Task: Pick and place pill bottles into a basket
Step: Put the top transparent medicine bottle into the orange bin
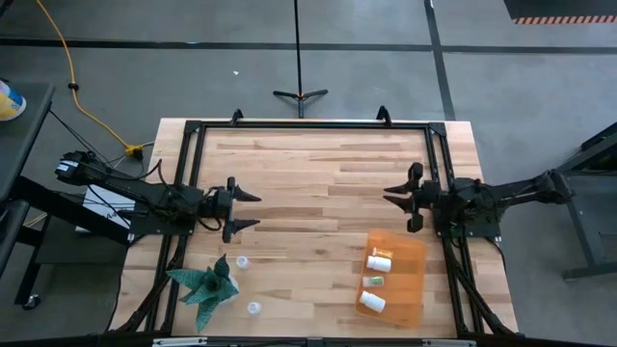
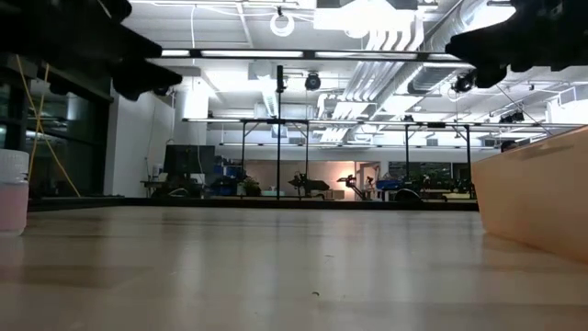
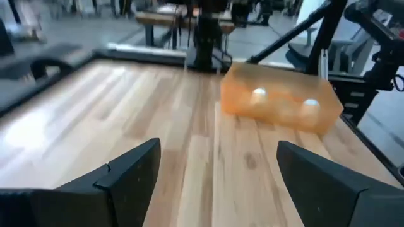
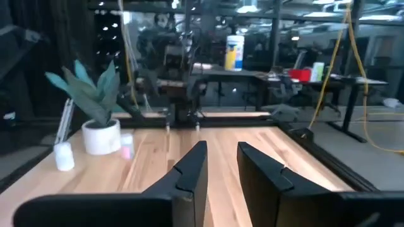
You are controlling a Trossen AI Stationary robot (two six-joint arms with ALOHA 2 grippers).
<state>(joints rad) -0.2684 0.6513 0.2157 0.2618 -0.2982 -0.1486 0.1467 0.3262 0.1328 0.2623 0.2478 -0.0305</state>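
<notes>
Four pill bottles [image 1: 378, 260] lie in the orange basket [image 1: 413, 253] nr the surface's [image 1: 318, 183] right front corner; two more [image 1: 242, 262] stand by the plant [image 1: 205, 283], left front. Left gripper [image 1: 248, 210] wide open, empty; right gripper [image 1: 395, 198] narrowly parted, holding nothing.

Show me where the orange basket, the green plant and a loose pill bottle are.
Orange basket [image 1: 413, 253]: high view, on its bare floor near the far wall.
Green plant [image 1: 204, 284]: high view, on the middle of its leaves.
Loose pill bottle [image 1: 254, 308]: high view, on its cap.
</notes>
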